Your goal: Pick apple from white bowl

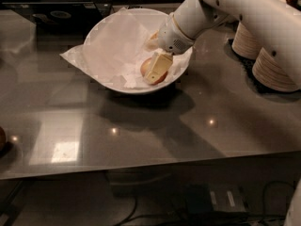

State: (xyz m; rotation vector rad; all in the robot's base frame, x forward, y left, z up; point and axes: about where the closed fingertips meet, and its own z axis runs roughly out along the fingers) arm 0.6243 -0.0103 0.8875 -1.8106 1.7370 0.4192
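The white bowl [108, 27] stands at the back middle of the dark table, lined with crumpled white paper that spills over its left rim. The apple [146, 68], pale yellow-orange with a reddish blush, lies low in the bowl's right half. My gripper [153, 76] reaches down into the bowl from the upper right. It sits right at the apple and its cream-coloured tip covers the apple's middle. The white arm [244, 13] crosses the bowl's right rim and hides part of it.
Two stacks of beige paper bowls [275, 67] stand at the right, under the arm. A dark brownish round object [1, 138] sits at the left edge. A black device [56, 14] lies at the back left. The table's front edge [150, 166] runs across below.
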